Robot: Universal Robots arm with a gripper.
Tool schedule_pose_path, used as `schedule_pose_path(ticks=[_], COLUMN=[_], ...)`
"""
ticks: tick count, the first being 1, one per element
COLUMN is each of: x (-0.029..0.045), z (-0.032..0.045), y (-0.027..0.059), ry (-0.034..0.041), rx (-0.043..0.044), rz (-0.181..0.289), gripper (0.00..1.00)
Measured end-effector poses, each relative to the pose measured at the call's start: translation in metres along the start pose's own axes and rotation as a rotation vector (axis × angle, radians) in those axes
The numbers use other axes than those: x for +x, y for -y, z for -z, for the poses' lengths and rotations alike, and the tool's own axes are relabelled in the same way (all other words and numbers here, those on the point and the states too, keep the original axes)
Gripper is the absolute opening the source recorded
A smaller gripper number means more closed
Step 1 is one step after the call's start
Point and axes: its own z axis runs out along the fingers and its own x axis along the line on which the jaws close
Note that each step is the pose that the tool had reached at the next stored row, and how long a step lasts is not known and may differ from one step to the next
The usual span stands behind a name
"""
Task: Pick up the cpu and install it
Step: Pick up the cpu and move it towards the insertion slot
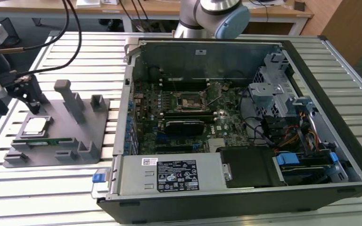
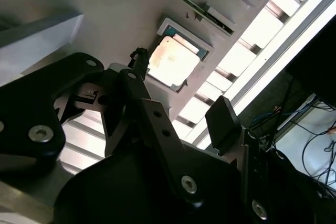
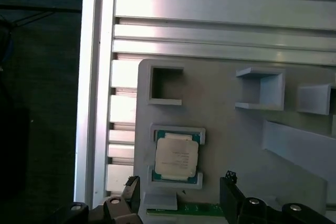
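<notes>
Upper centre of the exterior view, the arm [image 1: 209, 16] is cut off by the frame's top edge. In the first wrist view the frame edge crops the gripper [image 3: 180, 187] to its fingertips, which hide only the right end of the green memory stick [image 3: 184, 211]. In the second wrist view glare washes out the cpu [image 2: 170, 62], its markings unreadable

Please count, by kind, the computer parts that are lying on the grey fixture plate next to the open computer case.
On the grey fixture plate:
cpu: 1
green memory stick: 1
Total: 2
</notes>
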Motion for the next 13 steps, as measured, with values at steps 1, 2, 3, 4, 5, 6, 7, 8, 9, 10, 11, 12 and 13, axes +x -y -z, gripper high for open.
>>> schedule_pose_path(ticks=[1, 2, 3, 4, 5, 6, 7, 8, 9, 10, 11, 12, 13], x=[0.0001, 0.0004, 0.0007, 0.0008, 0.0008, 0.0009, 0.0010, 0.0011, 0.0012, 0.0014, 0.0017, 0.0024, 0.0030], z=[-0.0016, -0.0036, -0.0054, -0.0072, -0.0090, -0.0103, -0.0113, -0.0124, -0.0137, -0.0154, -0.0172, -0.0191, -0.0208], y=[-0.0001, -0.0001, -0.0002, -0.0002, -0.0003, -0.0004, -0.0004, -0.0004, -0.0005, -0.0005, -0.0006, -0.0007, -0.0007], ry=[-0.0001, 0.0002, 0.0004, 0.0007, 0.0015, 0.0034, 0.0051, 0.0070, 0.0088, 0.0103, 0.0111, 0.0116, 0.0119], rx=[-0.0005, -0.0010, -0.0013, -0.0014, -0.0013, -0.0019, -0.0033, -0.0045, -0.0055, -0.0060, -0.0061, -0.0059, -0.0058], rz=[0.000, 0.000, 0.000, 0.000, 0.000, 0.000, 0.000, 0.000, 0.000, 0.000, 0.000, 0.002, 0.005], gripper=[0.71, 0.71, 0.71, 0.71, 0.71, 0.71, 0.71, 0.71, 0.71, 0.71, 0.71, 0.71, 0.71])
